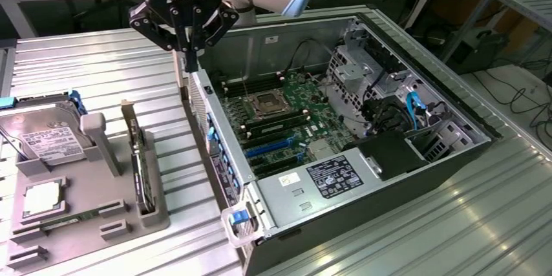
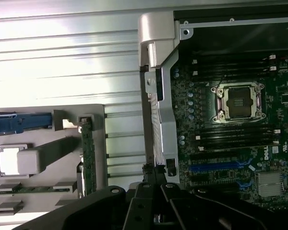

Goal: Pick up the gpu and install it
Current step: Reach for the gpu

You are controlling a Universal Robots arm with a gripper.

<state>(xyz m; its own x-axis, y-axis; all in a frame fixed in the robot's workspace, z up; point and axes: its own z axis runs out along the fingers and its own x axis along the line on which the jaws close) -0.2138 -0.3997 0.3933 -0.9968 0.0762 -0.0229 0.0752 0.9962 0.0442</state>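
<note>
The gpu [image 1: 136, 154] stands on its edge in a slot of the grey holder [image 1: 90, 159] at the exterior view's left; in the wrist view the gpu [image 2: 89, 155] is a thin green strip in that holder [image 2: 48, 158]. My gripper [image 1: 186, 48] hangs above the open computer case's left wall, well above and to the exterior view's right of the gpu. Its fingers [image 2: 145, 188] are shut with nothing between them. Blue card slots [image 1: 271, 150] lie on the motherboard [image 1: 289, 111] inside the case.
The holder also carries a silver hard drive [image 1: 48, 137], a processor [image 1: 41, 198] and a narrow memory stick [image 1: 74, 219]. The case has a drive cage [image 1: 379, 75], cables [image 1: 414, 111] and a power supply [image 1: 332, 176]. Ribbed metal table [image 1: 95, 69] surrounds everything.
</note>
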